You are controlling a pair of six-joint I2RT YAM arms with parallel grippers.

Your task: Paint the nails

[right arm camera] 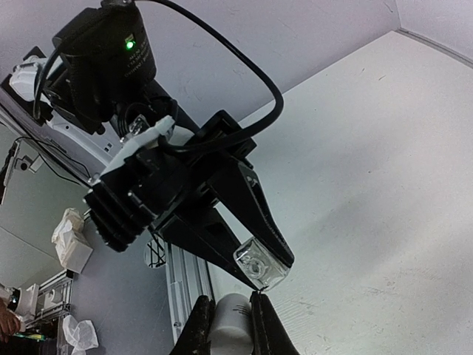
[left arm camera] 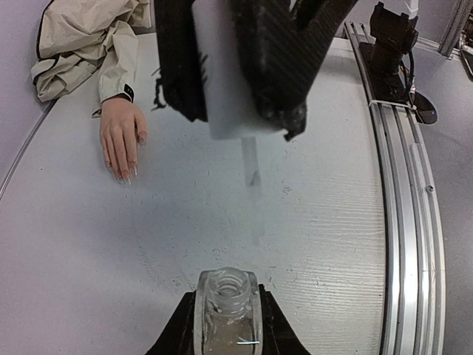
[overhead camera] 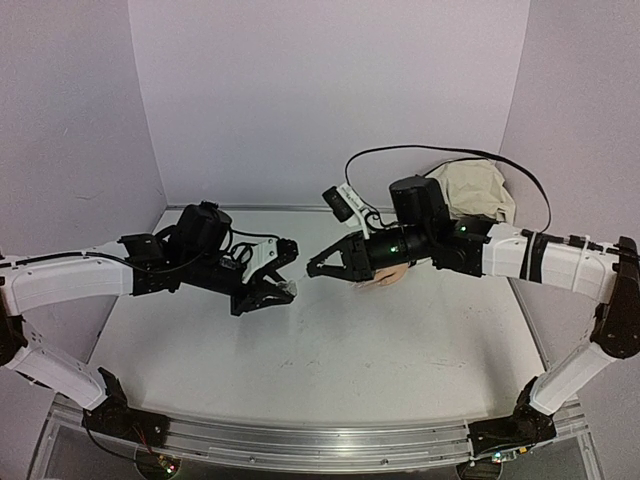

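We judge loading: left gripper (left arm camera: 226, 314) clamps the bottle (left arm camera: 227, 292); right gripper (left arm camera: 240, 118) pinches the brush cap (left arm camera: 229, 74) beside it; next, steady reach to the nails (left arm camera: 127, 176).

Soft, even light from above fills all three views, with a faint violet cast; shadows on the table (overhead camera: 330, 340) are pale and diffuse; the top view bows at its edges; in the left wrist view the brush cap (left arm camera: 233, 81) at upper centre is blurred, the bottle (left arm camera: 227, 299) at the bottom edge sharper.
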